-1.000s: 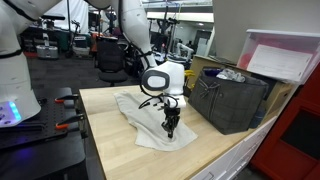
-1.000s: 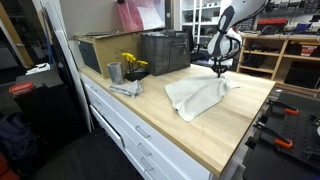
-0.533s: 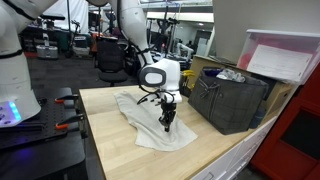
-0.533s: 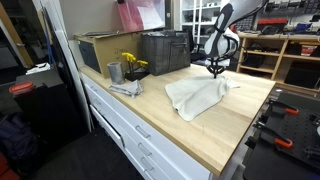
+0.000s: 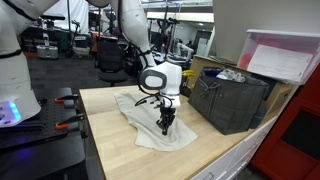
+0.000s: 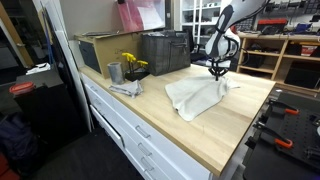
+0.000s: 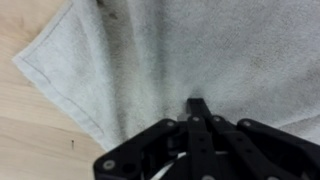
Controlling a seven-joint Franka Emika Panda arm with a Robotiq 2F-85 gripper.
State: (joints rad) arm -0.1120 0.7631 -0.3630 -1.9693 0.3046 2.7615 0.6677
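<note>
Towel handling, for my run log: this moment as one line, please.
fingers: shut, empty, on towel | towel: rumpled on wooden table | black crate: apart

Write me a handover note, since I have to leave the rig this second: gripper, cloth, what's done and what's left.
Gripper: shut, tips down on the towel; the wrist view shows the closed fingers with no fold of it between them.
Towel: lies rumpled in the middle of the wooden table, one corner spread flat in the wrist view. It lies apart from the black crate.
Done: no grip on the towel yet.
Left: the towel is not lifted off the table, and it is neither flat nor neatly folded.
</note>
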